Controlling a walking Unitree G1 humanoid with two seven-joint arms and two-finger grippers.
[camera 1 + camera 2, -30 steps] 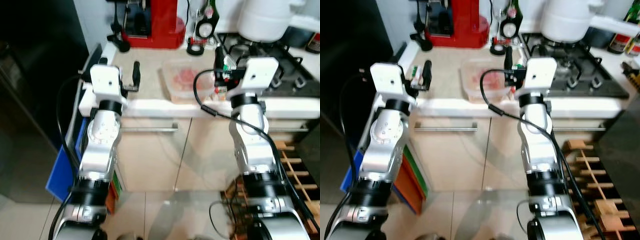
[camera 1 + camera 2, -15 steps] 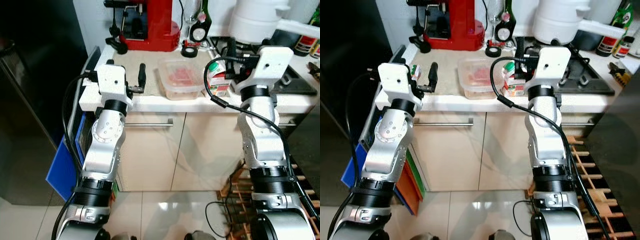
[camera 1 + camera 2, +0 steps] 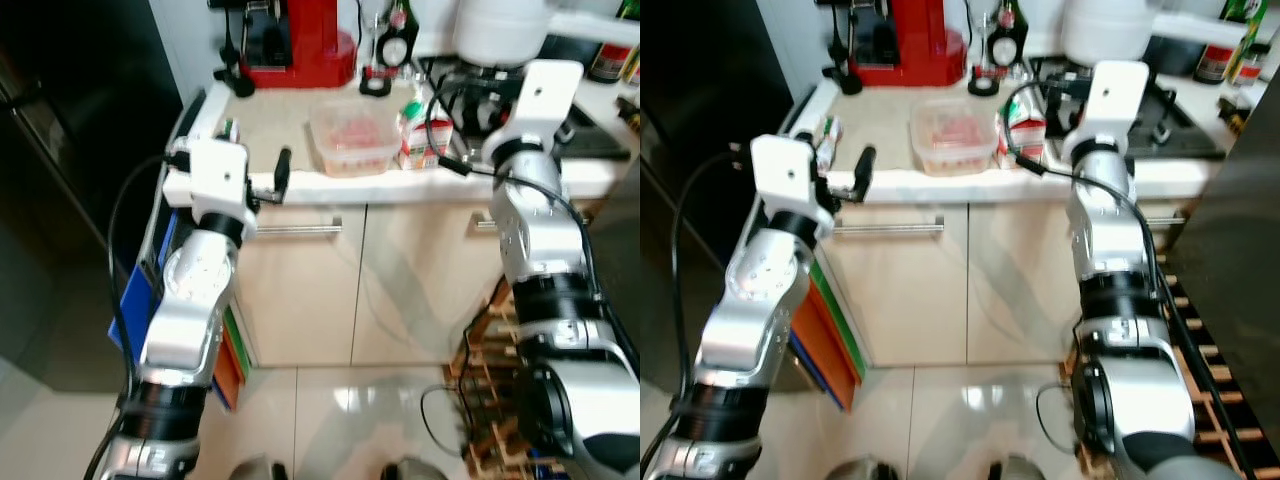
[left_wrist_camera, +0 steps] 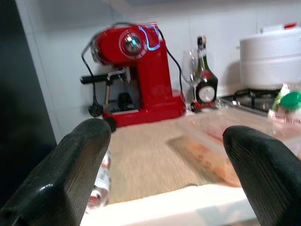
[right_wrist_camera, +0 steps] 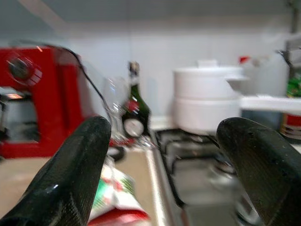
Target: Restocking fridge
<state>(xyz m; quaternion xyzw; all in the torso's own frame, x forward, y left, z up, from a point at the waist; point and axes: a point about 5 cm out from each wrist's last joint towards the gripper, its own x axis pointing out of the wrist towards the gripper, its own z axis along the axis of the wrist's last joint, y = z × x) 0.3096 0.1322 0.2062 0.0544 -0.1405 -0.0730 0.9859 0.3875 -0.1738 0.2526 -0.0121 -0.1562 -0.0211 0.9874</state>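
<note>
Both silver arms reach forward at chest height; the left gripper [image 4: 164,165] and the right gripper [image 5: 162,165] each hold their 2 black fingers [image 4: 77,174] spread wide apart, with nothing between them

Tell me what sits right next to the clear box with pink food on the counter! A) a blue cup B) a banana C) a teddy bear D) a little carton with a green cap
D, because a small carton with a green cap stands on the counter beside the clear box of pink food, on the side nearer the right gripper.
</note>
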